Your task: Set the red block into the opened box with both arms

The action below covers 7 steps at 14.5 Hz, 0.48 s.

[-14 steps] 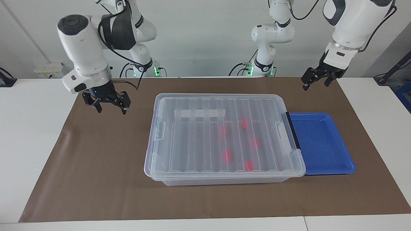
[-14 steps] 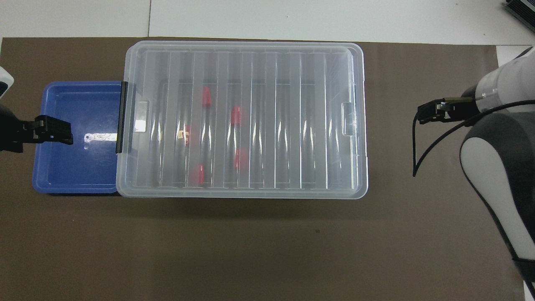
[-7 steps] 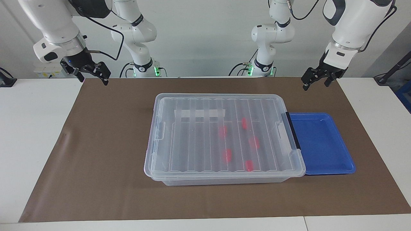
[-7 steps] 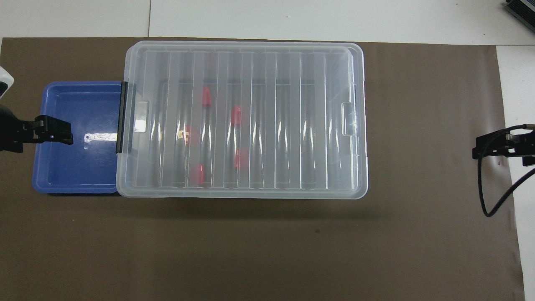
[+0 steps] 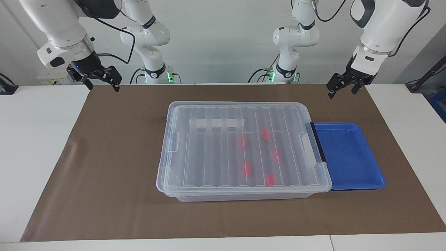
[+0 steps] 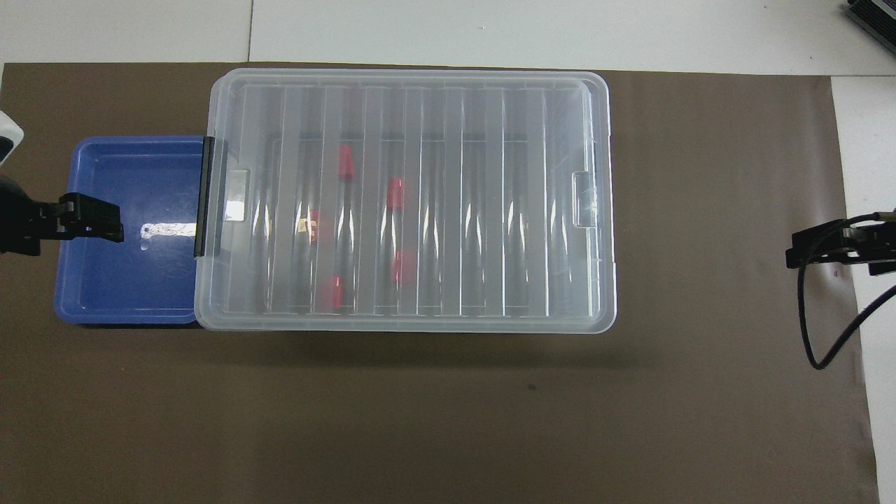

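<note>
The box (image 5: 166, 157) (image 6: 595, 280) is a clear bin in the middle of the brown mat, with its ribbed lid lying shut on top. Several red blocks, such as one red block (image 5: 275, 155) (image 6: 395, 194), show blurred through the lid, toward the left arm's end. My left gripper (image 5: 342, 92) (image 6: 112, 225) hangs open and empty, high over the blue tray's (image 5: 348, 153) (image 6: 126, 280) outer end. Raised over the mat's edge at the right arm's end, my right gripper (image 5: 102, 86) (image 6: 792, 255) is open and holds nothing.
The blue tray sits against the box's black latch (image 5: 317, 142) at the left arm's end. A brown mat (image 5: 115, 157) covers the table, and a black cable (image 6: 815, 336) hangs from the right wrist.
My right gripper rose from beside the box and swung out to the mat's edge at the right arm's end, then almost stopped. The left arm, the box and the blocks have not moved.
</note>
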Available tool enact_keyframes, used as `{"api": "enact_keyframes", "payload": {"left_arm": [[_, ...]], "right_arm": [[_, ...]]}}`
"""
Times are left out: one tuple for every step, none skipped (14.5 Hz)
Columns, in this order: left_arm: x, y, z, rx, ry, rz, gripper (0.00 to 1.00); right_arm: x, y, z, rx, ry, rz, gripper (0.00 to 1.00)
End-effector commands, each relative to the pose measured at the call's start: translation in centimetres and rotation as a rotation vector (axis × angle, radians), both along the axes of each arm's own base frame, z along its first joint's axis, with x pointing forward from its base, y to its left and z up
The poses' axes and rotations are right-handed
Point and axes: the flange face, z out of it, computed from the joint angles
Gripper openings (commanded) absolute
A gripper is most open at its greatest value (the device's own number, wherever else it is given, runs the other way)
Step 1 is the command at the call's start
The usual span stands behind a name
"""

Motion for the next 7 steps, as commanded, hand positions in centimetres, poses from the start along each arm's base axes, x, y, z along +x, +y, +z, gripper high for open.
{"api": "enact_keyframes", "payload": {"left_arm": [[-0.09, -0.01, 0.25, -0.017, -0.01, -0.002, 1.0], [-0.04, -0.02, 0.17, -0.017, -0.009, -0.002, 1.0], [-0.04, -0.02, 0.17, -0.017, -0.009, -0.002, 1.0], [-0.04, -0.02, 0.17, -0.017, -0.009, -0.002, 1.0], [-0.09, -0.01, 0.25, -0.017, -0.01, -0.002, 1.0], [-0.04, -0.02, 0.24, -0.017, -0.01, -0.002, 1.0], [-0.08, -0.01, 0.32, -0.017, -0.012, -0.002, 1.0]], "right_arm": [[0.17, 0.08, 0.32, 0.007, -0.009, 0.023, 1.0], [0.13, 0.04, 0.4, 0.01, -0.01, 0.021, 1.0], [0.11, 0.02, 0.39, 0.009, -0.009, 0.021, 1.0], [-0.01, 0.18, 0.53, 0.009, -0.009, 0.024, 1.0], [-0.02, 0.34, 0.52, 0.009, -0.007, 0.026, 1.0], [-0.06, 0.57, 0.6, 0.007, -0.009, 0.029, 1.0], [-0.02, 0.62, 0.62, 0.011, -0.012, 0.026, 1.0]]}}
